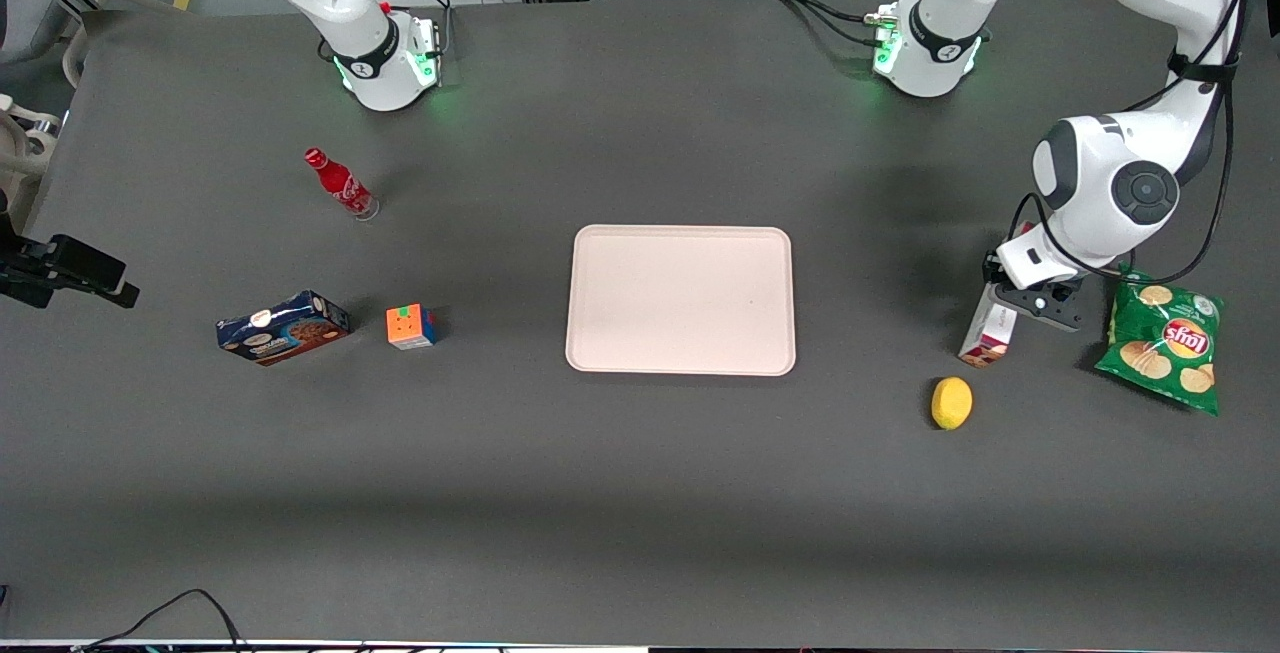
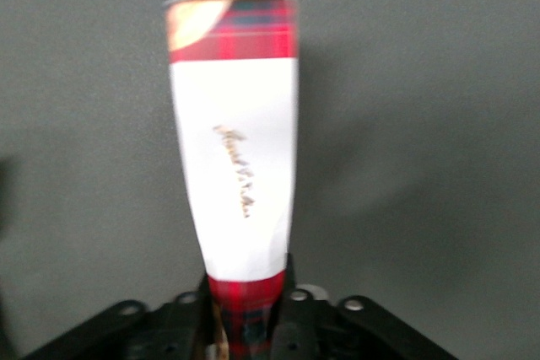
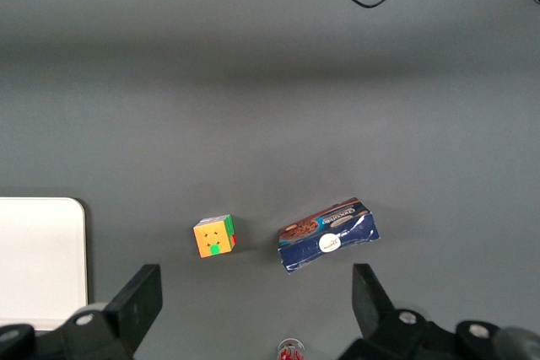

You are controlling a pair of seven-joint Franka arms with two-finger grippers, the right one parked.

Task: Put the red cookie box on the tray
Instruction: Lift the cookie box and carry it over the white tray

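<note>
The red cookie box (image 1: 989,331) is a slim plaid carton with a white label, toward the working arm's end of the table. One end hangs low, close to the table. My left gripper (image 1: 1012,285) is shut on its other end. In the left wrist view the box (image 2: 236,149) stretches away from the gripper (image 2: 246,314), its dark-red end clamped between the black fingers (image 2: 291,309). The pale beige-pink tray (image 1: 680,299) lies bare in the middle of the table, apart from the box.
A green chips bag (image 1: 1163,341) lies beside the gripper and a yellow lemon (image 1: 951,402) nearer the camera than the box. Toward the parked arm's end are a blue cookie box (image 1: 283,327), a colour cube (image 1: 411,326) and a red soda bottle (image 1: 340,183).
</note>
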